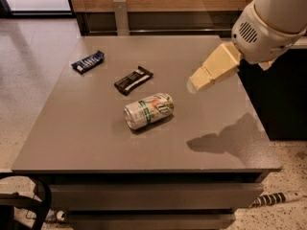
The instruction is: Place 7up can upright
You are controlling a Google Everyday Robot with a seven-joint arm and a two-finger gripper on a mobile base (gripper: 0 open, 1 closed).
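The 7up can lies on its side near the middle of the grey table, silvery-white with a green logo and reddish marks, its top end pointing to the front left. My gripper hangs above the table to the right of the can, a cream-coloured finger block reaching down and left from the white arm. It is apart from the can and holds nothing that I can see.
A dark snack-bar wrapper lies just behind the can. A blue wrapper sits at the back left. A dark cabinet stands to the right of the table, and a wooden wall runs behind it.
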